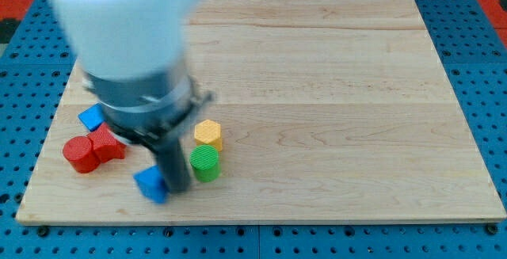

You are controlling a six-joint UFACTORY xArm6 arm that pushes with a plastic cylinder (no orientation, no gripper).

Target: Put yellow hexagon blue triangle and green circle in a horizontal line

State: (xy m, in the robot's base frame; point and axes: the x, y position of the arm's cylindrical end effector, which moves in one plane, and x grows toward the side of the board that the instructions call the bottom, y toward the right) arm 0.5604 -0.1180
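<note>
The yellow hexagon [207, 133] sits at the lower left of the wooden board [333, 93]. The green circle [205, 163] lies just below it, touching or nearly so. The blue triangle [150, 184] lies to the left of the green circle, near the board's bottom edge. My tip [176, 188] is down between the blue triangle and the green circle, right against the triangle's right side. The arm's body hides the board above it.
A blue block [91, 118], partly hidden by the arm, lies at the left. Two red blocks, a round one [78, 154] and a star-like one [106, 143], sit together below it. The board's bottom edge runs just under the blue triangle.
</note>
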